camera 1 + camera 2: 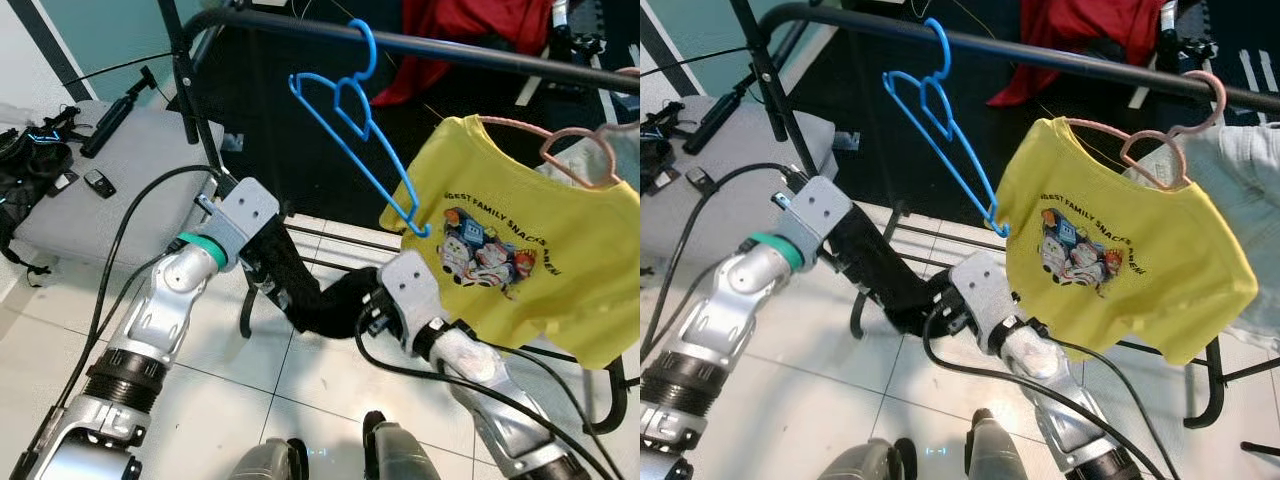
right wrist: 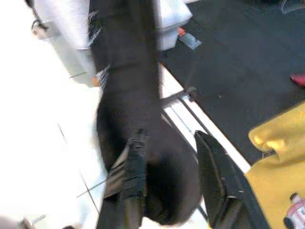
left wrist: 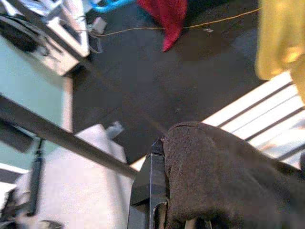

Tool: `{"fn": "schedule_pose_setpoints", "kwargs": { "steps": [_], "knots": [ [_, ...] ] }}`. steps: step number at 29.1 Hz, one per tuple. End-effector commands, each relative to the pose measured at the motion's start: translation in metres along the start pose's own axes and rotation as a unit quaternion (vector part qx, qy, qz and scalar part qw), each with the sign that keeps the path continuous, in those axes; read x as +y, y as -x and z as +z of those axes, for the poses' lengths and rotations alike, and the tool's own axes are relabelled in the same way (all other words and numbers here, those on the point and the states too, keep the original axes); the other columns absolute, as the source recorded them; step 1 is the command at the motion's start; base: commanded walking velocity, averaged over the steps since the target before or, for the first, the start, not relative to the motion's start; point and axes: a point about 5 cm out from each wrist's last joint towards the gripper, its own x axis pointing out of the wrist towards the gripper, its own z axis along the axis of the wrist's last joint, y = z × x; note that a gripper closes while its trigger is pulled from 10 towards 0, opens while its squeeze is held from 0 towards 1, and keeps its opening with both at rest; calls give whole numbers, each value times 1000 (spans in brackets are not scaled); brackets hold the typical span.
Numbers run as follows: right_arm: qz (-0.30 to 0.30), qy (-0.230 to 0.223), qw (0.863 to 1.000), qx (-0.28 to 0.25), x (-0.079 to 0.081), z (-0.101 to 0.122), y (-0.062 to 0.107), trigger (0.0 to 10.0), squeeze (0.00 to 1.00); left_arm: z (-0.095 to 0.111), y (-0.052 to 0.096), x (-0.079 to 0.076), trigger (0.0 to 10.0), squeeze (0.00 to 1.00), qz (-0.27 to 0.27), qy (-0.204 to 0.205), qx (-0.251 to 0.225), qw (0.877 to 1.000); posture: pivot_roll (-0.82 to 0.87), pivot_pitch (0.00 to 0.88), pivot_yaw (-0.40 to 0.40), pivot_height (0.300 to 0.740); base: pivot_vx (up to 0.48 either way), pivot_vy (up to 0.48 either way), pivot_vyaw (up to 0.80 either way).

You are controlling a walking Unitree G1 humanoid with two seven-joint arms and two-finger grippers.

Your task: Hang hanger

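A blue hanger (image 1: 372,52) hangs empty by its hook on the black rail (image 1: 480,50). To its right on the same rail, a yellow printed T-shirt (image 1: 500,250) hangs on a pink hanger (image 1: 510,125). Below the rail, a dark cloth (image 1: 310,300) stretches between my two grippers. My left gripper (image 1: 275,275) holds its upper end, and the cloth (image 3: 224,171) bunches beside the black finger (image 3: 150,191). My right gripper (image 1: 368,305) grips the lower end; its fingers (image 2: 128,186) stand on either side of the bunched cloth.
A grey cushion (image 1: 100,190) with black gadgets lies at the left. A red garment (image 1: 470,30) lies behind the rail on a dark mat. The rack's black legs (image 1: 245,310) stand on white floor tiles beneath my arms. Another pale garment (image 1: 1250,170) hangs at the far right.
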Motion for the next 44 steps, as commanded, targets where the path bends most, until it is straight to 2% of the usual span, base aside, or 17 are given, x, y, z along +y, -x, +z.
{"fn": "schedule_pose_setpoints", "kwargs": {
  "steps": [1,2,3,8,12,13,14,16,19,22,23,28,36,37,39,41,44],
  "knots": [
    [33,28,999,-18,10,5,7,10000,1000,-2,-2,6,0,0,20,-15,16,1000,-121,153,119,740,0,0,0],
    [33,28,999,-18,10,5,7,10000,1000,-2,-2,6,0,0,20,-15,16,1000,-121,153,119,740,0,0,0],
    [87,43,995,-10,16,5,21,10000,0,-3,-6,10,0,0,43,-4,29,999,-126,154,125,740,0,0,0],
    [159,48,986,12,20,7,49,10000,0,-6,-11,11,0,0,71,33,56,995,-130,157,133,740,0,0,0],
    [159,48,986,12,20,7,49,10000,0,-6,-11,11,0,0,71,33,56,995,-130,157,133,740,0,0,0],
    [131,61,989,1,11,11,48,10000,0,-8,-10,10,0,0,70,34,60,995,-130,159,134,740,0,0,0],
    [23,118,992,-32,-18,26,39,10000,0,-11,-9,10,0,0,67,32,65,995,-125,159,137,740,0,0,0],
    [-145,192,966,-101,-58,58,31,10000,0,-15,-7,11,0,0,66,25,70,995,-115,157,135,740,0,0,0],
    [-186,207,953,-121,-67,68,30,10000,0,-16,-6,11,0,0,66,24,71,995,-112,157,135,740,0,0,0],
    [-246,214,923,-202,-73,101,32,10000,0,-15,-7,11,0,0,71,20,73,995,-106,155,135,740,0,0,0],
    [-248,200,921,-224,-73,109,33,10000,1000,-15,-7,10,0,0,73,20,74,994,-102,154,135,740,0,0,0],
    [-233,178,926,-237,-71,114,33,10000,1000,-16,-7,10,0,0,74,21,76,994,-103,152,137,740,0,0,0],
    [-259,115,936,-209,-84,96,25,10000,1000,-15,-8,8,0,0,74,24,76,994,-102,150,140,740,0,0,0],
    [-256,67,943,-204,-89,90,21,10000,0,-15,-8,7,0,0,73,24,76,994,-102,149,143,740,0,0,0],
    [-241,14,949,-203,-91,85,17,10000,0,-15,-8,6,0,0,72,25,75,994,-101,148,144,740,0,0,0],
    [-191,-75,951,-231,-95,88,8,10000,0,-13,-9,5,0,0,70,25,73,995,-93,142,145,740,0,0,0],
    [-167,-91,951,-244,-97,93,3,10000,0,-12,-9,4,0,0,71,25,71,995,-86,139,142,740,0,0,0]
  ]
}}
